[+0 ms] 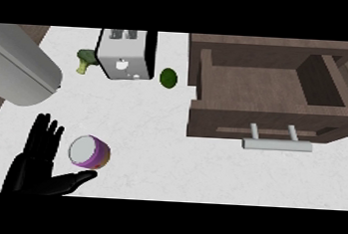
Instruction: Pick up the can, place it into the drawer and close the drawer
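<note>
Head view: my left hand (36,165) rests open on the white table (154,138), fingers straight, just beside the purple can (88,152). Open wooden drawer (267,89) sits well apart, upper right.

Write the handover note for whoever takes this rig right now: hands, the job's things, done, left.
Left hand: open, fingers straight, thumb out beneath the can; not closed round it.
Right hand: not in view.
Can: on the white counter, right beside the left hand's palm, purple side, pale top.
Drawer: pulled open at the right, nothing visible inside, handle facing the robot.
Done: nothing visibly finished; can not lifted.
Left: grasp the can, carry it right into the drawer, push the drawer shut.
</note>
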